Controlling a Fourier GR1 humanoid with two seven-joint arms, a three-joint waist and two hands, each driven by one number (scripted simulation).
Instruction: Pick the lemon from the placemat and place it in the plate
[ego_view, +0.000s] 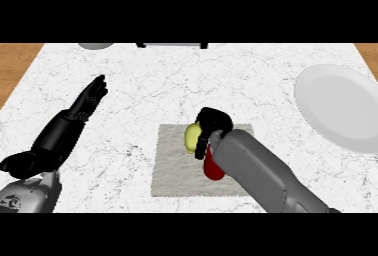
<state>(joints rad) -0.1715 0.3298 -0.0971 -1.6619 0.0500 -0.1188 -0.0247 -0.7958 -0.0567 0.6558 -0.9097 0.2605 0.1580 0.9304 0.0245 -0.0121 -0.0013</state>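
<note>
I am looking steeply down on a white marble counter (221, 75) with fine grey veining; strips of brown wood (15, 65) show past its left and right edges. At the far edge I can make out part of a grey round thing (96, 45) and a dark-framed white object (171, 45), both cut off by the view.

A pale, rough-textured placemat (173, 170) lies near the middle of the counter. The lemon (193, 138) sits on its upper part, yellow and partly hidden. My right hand (212, 125) is over it, black fingers curled around its right side and top, so I read it as closed on the lemon. Whether the lemon is lifted or resting on the placemat I cannot tell. A red object (213, 167) lies on the placemat just below the lemon, mostly covered by the grey right forearm.

The plate (339, 107), white and round, lies at the right edge of the counter, well apart from the placemat.

My left hand (94, 95) shows at the left, fingers straight and pointing away, holding nothing, over bare marble.
</note>
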